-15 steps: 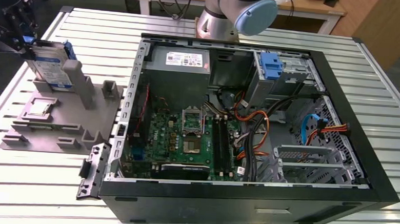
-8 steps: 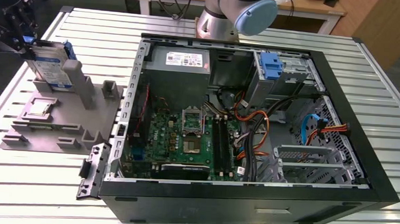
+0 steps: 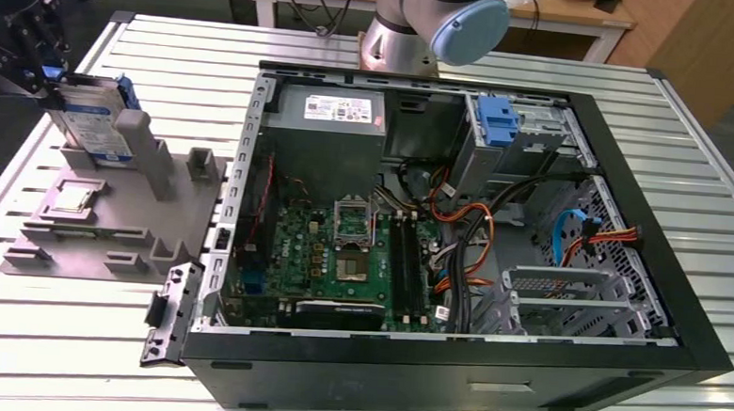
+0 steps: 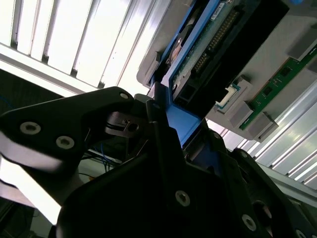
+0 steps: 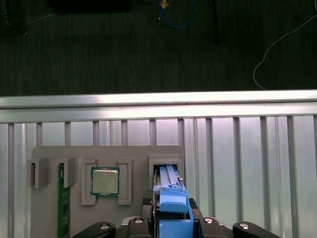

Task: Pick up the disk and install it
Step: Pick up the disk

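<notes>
Gripping the disk [image 3: 95, 121], hand [image 5: 172, 206] closed around its edges

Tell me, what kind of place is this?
Probably a robotics lab: a robot arm, a slatted metal table, an open computer case, and the end effector gripping the disk.

arm [image 3: 458, 27]: grey joint with blue cap, top middle of the exterior view | gripper [image 3: 45, 71]: black, at the exterior view's upper left, pointing downward | fingers [image 4: 94, 119]: in both wrist views one on each side of the disk [image 4: 213, 44], apparently clamped on its blue edge; contact partly hidden
</notes>
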Action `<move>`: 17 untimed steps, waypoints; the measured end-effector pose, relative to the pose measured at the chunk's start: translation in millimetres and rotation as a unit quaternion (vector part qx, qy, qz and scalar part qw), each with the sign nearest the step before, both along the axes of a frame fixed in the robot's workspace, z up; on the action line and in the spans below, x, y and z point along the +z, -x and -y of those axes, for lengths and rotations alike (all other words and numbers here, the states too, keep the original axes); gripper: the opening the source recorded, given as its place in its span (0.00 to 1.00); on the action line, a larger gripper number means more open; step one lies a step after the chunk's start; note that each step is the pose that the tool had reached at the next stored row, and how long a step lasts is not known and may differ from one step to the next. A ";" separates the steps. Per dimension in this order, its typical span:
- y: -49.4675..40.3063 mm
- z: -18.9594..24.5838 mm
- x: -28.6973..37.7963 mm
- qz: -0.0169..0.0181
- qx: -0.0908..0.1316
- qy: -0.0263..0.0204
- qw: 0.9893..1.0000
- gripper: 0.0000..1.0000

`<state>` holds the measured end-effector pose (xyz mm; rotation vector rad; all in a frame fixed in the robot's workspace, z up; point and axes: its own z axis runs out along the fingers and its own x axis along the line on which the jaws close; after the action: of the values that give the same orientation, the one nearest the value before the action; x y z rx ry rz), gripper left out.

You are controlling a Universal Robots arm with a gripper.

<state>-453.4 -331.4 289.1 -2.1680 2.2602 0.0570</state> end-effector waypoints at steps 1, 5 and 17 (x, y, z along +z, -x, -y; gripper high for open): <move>0.0 0.0 0.0 0.000 0.000 0.000 1.000 0.37; 0.0 0.0 0.0 0.000 0.001 0.000 1.000 0.37; 0.0 0.0 7.0 0.000 0.003 0.000 1.000 0.37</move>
<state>-453.4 -331.4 296.1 -2.1755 2.2531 0.0570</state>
